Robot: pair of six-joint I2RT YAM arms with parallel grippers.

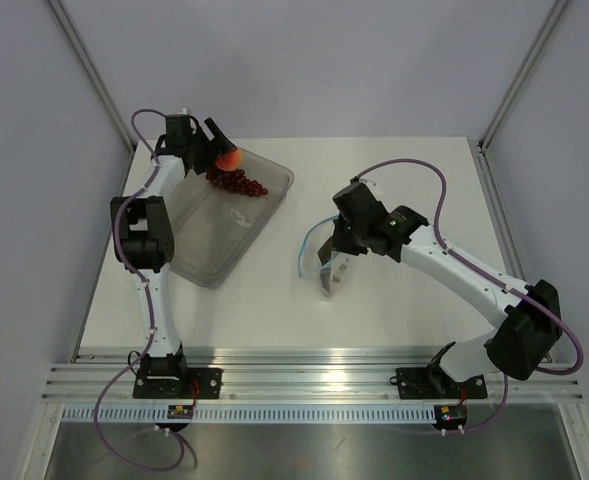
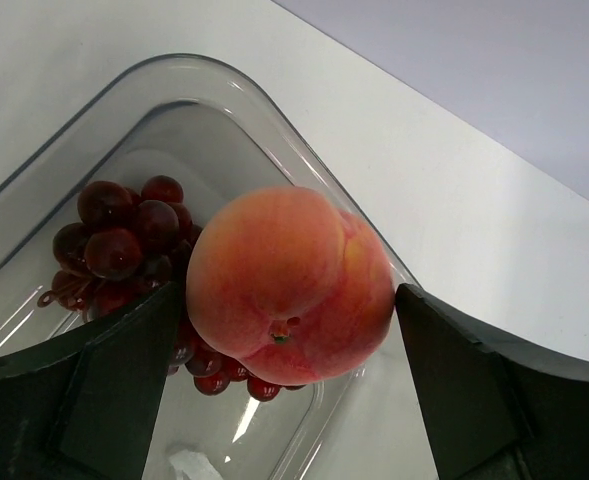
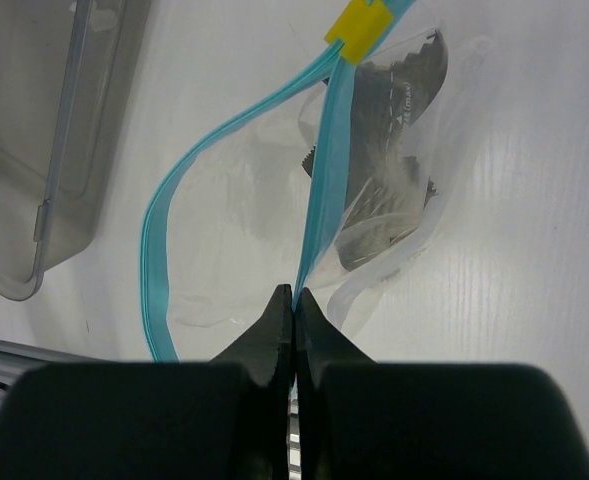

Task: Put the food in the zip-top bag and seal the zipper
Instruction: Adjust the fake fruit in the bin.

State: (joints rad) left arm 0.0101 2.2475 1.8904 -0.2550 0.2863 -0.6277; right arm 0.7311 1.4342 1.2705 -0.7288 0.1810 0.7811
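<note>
My left gripper (image 1: pixel 223 152) is spread wide around the round orange-red peach (image 1: pixel 230 158) and holds it above the far end of the grey tray (image 1: pixel 206 245). In the left wrist view the peach (image 2: pixel 289 285) sits between my two fingers (image 2: pixel 124 370). The dark red grapes (image 1: pixel 240 183) lie in the tray below it, also seen in the left wrist view (image 2: pixel 122 240). My right gripper (image 1: pixel 326 256) is shut on the blue-teal zipper (image 3: pixel 322 195) edge of the clear zip-top bag (image 3: pixel 399 190). The bag's mouth gapes open to the left and is held up off the table (image 1: pixel 326 272).
The translucent grey tray (image 3: pixel 34 150) lies left of the bag with a strip of white table between them. A yellow tag (image 3: pixel 362 28) sits on the zipper's far end. A dark crinkled item (image 3: pixel 384 150) shows through the bag. Frame posts stand at the table's far corners.
</note>
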